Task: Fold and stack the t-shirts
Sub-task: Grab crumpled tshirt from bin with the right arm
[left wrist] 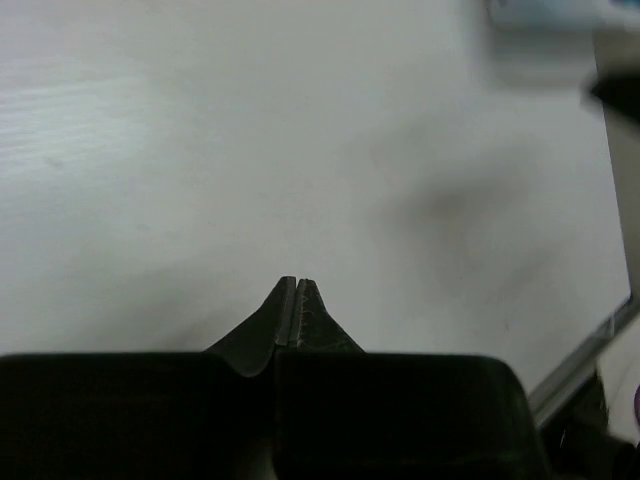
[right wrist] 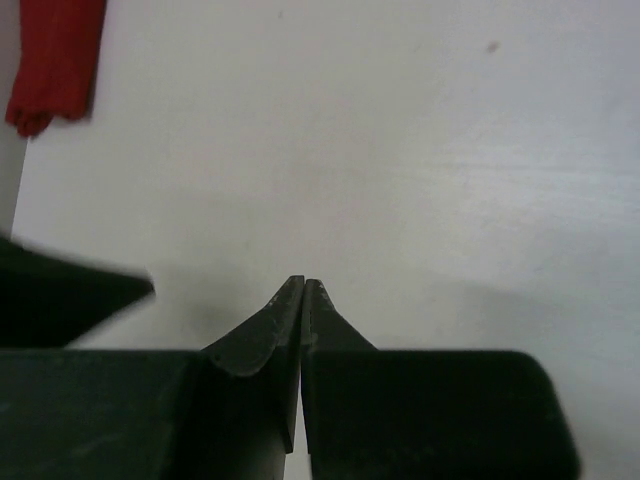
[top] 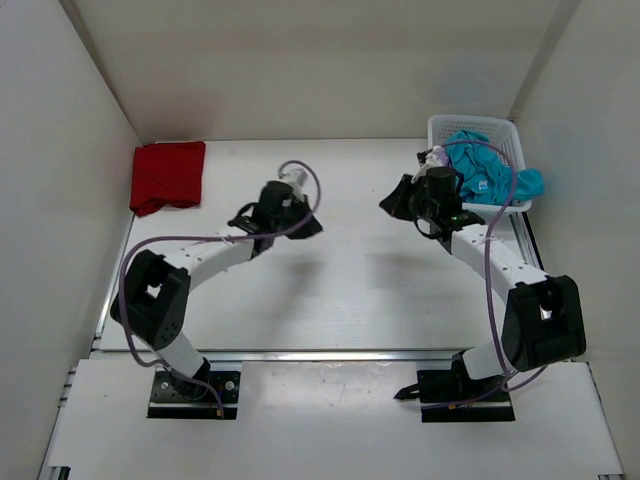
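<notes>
A dark red t-shirt (top: 167, 176) lies folded at the table's far left; its edge also shows in the right wrist view (right wrist: 55, 62). A teal blue t-shirt (top: 487, 170) lies crumpled in the white basket (top: 442, 127) at the far right, hanging over its rim. A bit of light lavender cloth (top: 436, 156) shows at the basket's left side. My left gripper (top: 310, 226) is shut and empty above the middle of the table (left wrist: 297, 283). My right gripper (top: 389, 204) is shut and empty, just left of the basket (right wrist: 304, 283).
White walls close in the table on the left, back and right. A metal rail (top: 300, 352) runs along the near edge by the arm bases. The two grippers face each other over the middle of the table.
</notes>
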`<state>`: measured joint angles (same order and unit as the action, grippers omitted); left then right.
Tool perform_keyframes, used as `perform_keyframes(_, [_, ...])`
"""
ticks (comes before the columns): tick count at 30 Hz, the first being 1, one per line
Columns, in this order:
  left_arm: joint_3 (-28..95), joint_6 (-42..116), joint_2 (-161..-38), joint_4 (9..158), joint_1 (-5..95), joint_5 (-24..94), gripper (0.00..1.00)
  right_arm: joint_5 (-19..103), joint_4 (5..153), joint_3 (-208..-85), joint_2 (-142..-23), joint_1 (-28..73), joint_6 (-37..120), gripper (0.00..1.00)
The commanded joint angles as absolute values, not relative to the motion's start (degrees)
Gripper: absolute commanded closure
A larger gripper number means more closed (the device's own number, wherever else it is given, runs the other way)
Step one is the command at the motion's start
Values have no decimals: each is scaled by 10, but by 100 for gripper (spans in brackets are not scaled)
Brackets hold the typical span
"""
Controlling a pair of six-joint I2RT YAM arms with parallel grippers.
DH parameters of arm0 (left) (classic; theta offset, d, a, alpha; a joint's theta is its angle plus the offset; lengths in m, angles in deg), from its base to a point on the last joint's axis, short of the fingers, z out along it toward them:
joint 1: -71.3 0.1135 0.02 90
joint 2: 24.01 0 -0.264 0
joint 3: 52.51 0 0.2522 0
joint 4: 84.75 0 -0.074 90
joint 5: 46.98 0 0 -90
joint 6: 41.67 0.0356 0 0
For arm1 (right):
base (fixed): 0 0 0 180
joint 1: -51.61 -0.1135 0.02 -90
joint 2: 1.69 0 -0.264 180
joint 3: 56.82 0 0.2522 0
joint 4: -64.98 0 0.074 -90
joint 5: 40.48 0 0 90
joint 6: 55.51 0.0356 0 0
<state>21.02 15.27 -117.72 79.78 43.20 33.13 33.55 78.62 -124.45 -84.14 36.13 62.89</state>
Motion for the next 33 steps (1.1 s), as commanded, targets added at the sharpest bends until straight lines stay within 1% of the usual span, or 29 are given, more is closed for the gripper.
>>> perform_keyframes(1, [215,233,-1126,746,351,421,100,427,811,-1290,-819,425,588,100])
perform_keyframes(3, [184,214,-1110,783,325,379,100,438,862,-1326,-856,481,594,100])
perform_keyframes(5, [124,188,-1078,837,311,339,100,457,922,-1422,-906,540,575,100])
perform_keyframes(6, [101,184,-1066,860,305,313,100,479,957,-1467,-940,549,566,99])
perform_keyframes(7, [90,170,-1059,877,302,306,100,490,969,-1489,-956,567,559,90])
perform_keyframes(9, [42,157,-1029,904,284,294,100,509,1017,-1578,-1027,592,544,63])
perform_keyframes(11, [15,138,-1011,931,275,272,98,505,1053,-1634,-1076,601,529,50])
perform_keyframes(12, [0,129,-1008,942,274,252,86,515,1066,-1668,-1106,605,516,48])
perform_keyframes(13, [-4,125,-1006,946,266,241,79,524,1082,-1682,-1134,607,513,45])
perform_keyframes(14, [-10,124,-1003,948,267,238,67,514,1089,-1710,-1146,607,507,43])
perform_keyframes(16, [-28,117,-1001,959,255,225,51,501,1124,-1757,-1192,610,503,43])
perform_keyframes(20, [-51,122,-996,964,254,227,47,486,1124,-1745,-1206,601,508,42])
perform_keyframes(21, [-55,119,-995,967,255,227,48,486,1113,-1728,-1200,600,510,44])
perform_keyframes(22, [-59,117,-990,969,259,226,49,481,1101,-1716,-1196,597,509,43])
perform_keyframes(23, [-64,112,-991,976,266,224,51,486,1102,-1710,-1200,599,511,46])
perform_keyframes(25, [-64,111,-994,978,268,216,53,486,1102,-1717,-1206,594,515,63])
perform_keyframes(26, [-63,104,-999,980,270,211,57,485,1111,-1732,-1212,599,514,74])
perform_keyframes(27, [-67,97,-1000,987,272,213,60,485,1114,-1733,-1213,597,514,88])
perform_keyframes(28, [-65,94,-1000,992,274,211,63,486,1120,-1739,-1211,594,515,99])
perform_keyframes(29, [-63,93,-1005,988,275,212,68,483,1113,-1736,-1201,592,513,100])
perform_keyframes(31, [-58,89,-1012,985,279,202,69,494,1102,-1724,-1174,585,517,100])
perform_keyframes(32, [-58,81,-1015,989,283,201,68,521,1094,-1724,-1152,581,513,100])
perform_keyframes(33, [-59,74,-1017,992,281,196,67,522,1093,-1726,-1139,576,515,100])
